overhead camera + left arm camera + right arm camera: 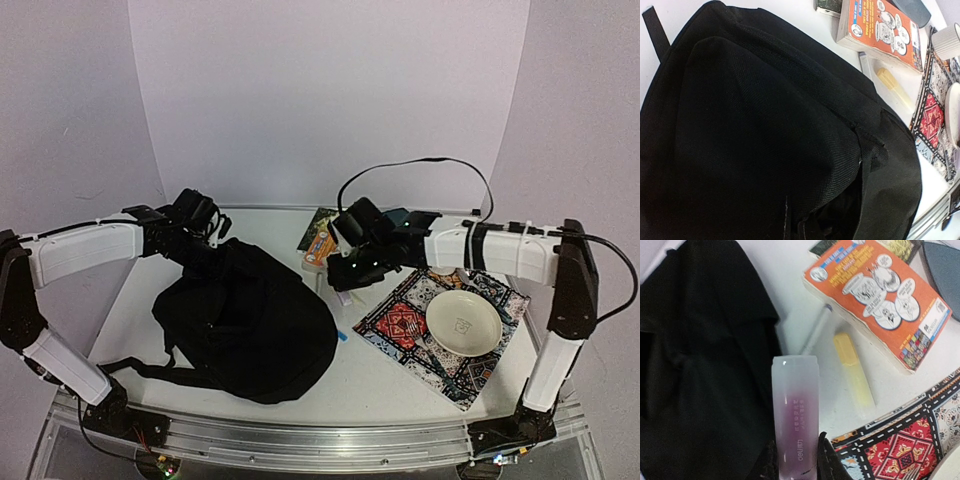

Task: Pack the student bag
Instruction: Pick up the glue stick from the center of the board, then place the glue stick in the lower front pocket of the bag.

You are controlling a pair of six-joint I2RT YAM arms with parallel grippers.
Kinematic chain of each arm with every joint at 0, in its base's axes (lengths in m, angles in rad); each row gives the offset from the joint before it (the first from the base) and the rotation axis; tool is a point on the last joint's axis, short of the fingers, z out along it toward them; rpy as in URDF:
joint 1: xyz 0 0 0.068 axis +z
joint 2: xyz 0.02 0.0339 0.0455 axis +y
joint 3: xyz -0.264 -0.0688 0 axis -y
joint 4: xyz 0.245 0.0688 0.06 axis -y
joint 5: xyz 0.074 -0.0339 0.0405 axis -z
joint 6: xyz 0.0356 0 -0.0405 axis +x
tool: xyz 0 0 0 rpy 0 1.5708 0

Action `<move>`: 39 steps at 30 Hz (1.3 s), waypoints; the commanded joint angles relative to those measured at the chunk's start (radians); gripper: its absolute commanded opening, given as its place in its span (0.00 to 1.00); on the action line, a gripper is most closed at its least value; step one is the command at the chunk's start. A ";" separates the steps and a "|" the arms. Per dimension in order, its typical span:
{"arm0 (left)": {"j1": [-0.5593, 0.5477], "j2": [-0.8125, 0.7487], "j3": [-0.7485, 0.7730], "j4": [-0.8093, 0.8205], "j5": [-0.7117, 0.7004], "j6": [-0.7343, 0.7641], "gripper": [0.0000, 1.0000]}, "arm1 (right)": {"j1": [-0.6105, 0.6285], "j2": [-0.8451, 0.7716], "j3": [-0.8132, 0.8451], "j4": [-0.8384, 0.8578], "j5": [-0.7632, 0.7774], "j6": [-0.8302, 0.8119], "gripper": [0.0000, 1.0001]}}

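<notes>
The student bag [248, 320] is a large black fabric backpack lying on the left half of the table, and it fills the left wrist view [760, 135]. My left gripper [207, 240] is at the bag's far top edge, shut on its fabric. Its fingers are hidden in the wrist view, where a dark gap [840, 210] shows under the raised flap. My right gripper [796, 466] is shut on a frosted purple tube [795, 410], held just right of the bag's edge [705, 370]. In the top view that gripper [345, 275] hovers between the bag and the cloth.
An orange book [875, 300] lies behind, with a yellow highlighter [854, 372] and a white pen [815, 330] beside it. A patterned cloth [400, 325] holds a cream bowl [464, 322] at the right. A teal pouch [945, 270] lies beyond the book.
</notes>
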 commanded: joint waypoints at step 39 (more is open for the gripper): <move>-0.046 -0.054 -0.010 0.097 0.345 -0.087 0.00 | 0.135 0.316 0.074 0.753 -0.095 0.727 0.03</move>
